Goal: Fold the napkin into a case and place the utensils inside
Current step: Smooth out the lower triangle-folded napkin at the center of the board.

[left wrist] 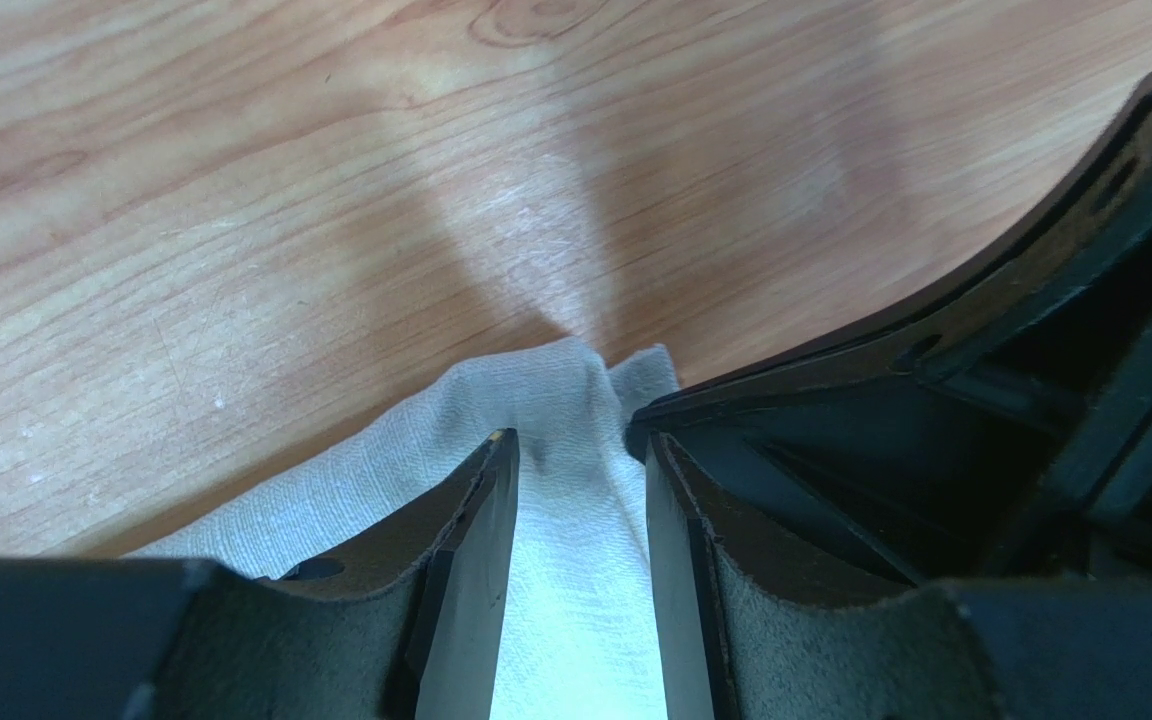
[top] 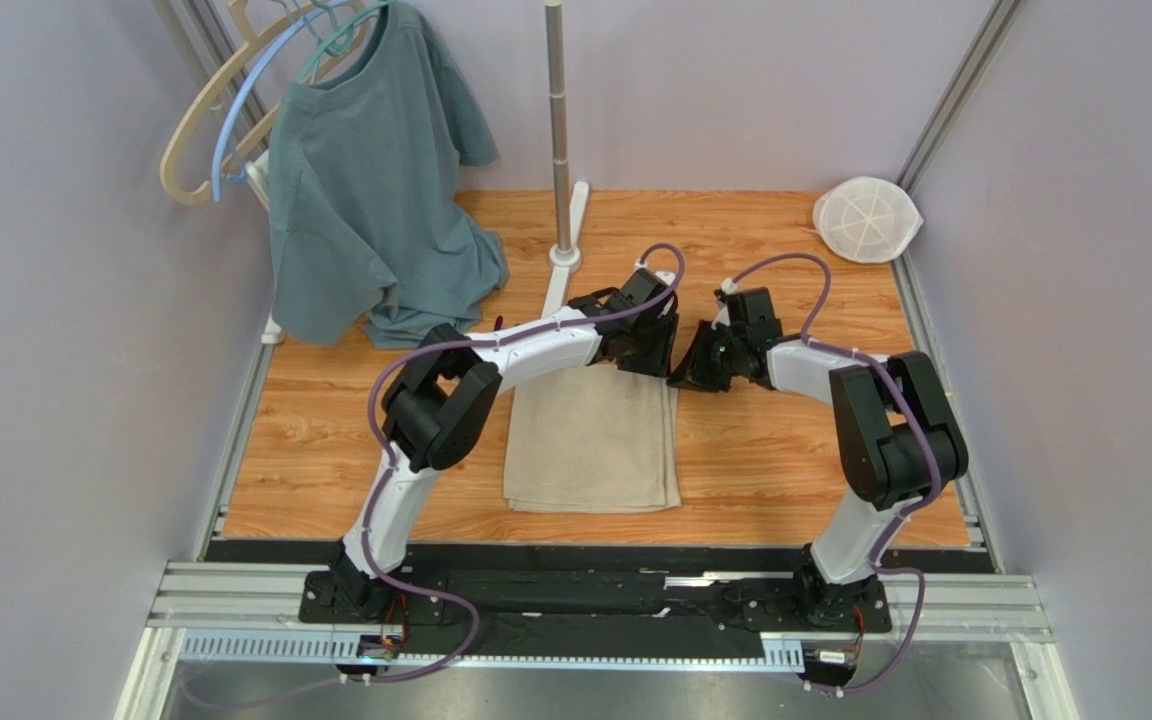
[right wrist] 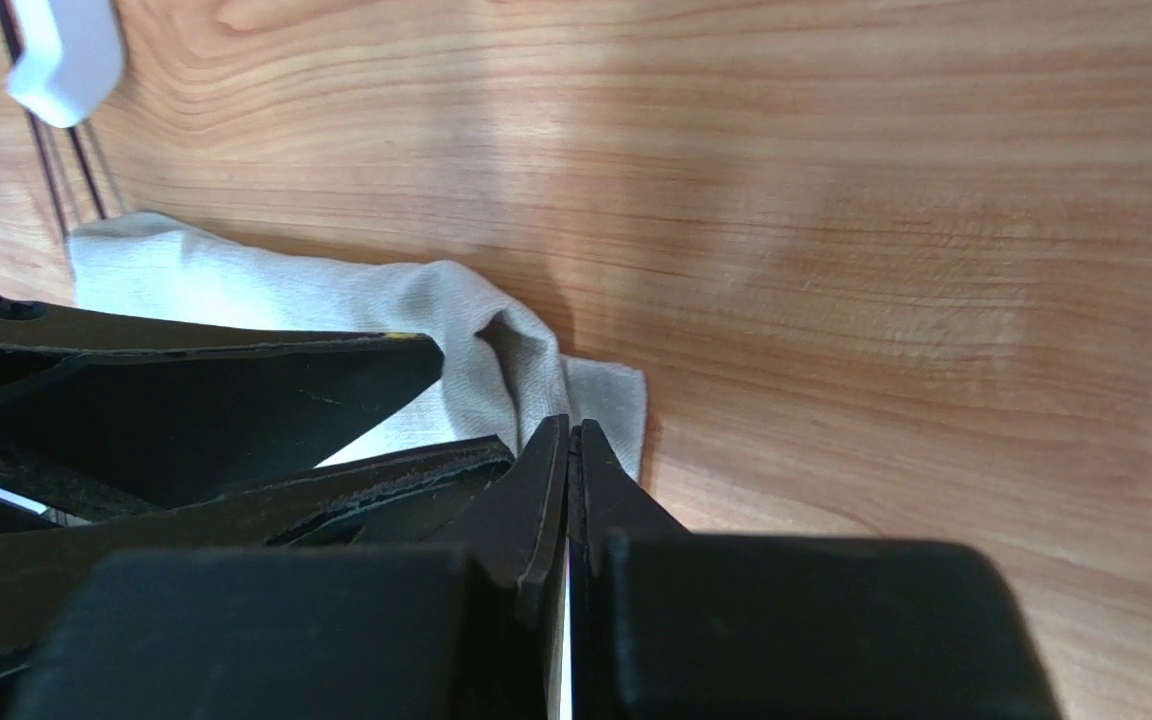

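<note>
The beige-tan napkin (top: 593, 443) lies as a folded rectangle on the wooden table, between the two arms. Both grippers are at its far right corner. My left gripper (top: 660, 354) is open and its fingers straddle the bunched cloth; in the left wrist view the gripper (left wrist: 575, 443) has the napkin (left wrist: 575, 570) running between its jaws. My right gripper (top: 684, 375) is shut; in the right wrist view the gripper (right wrist: 570, 429) pinches the napkin corner (right wrist: 605, 398), which is puckered up. The left fingers (right wrist: 237, 405) show beside it. The spoons are out of view.
A grey-green T-shirt (top: 372, 180) hangs on hangers at the back left and drapes onto the table. A metal pole (top: 557, 120) stands on a white base (top: 567, 248) at the back centre. A white mesh disc (top: 868, 218) sits at the back right. Walls enclose the table.
</note>
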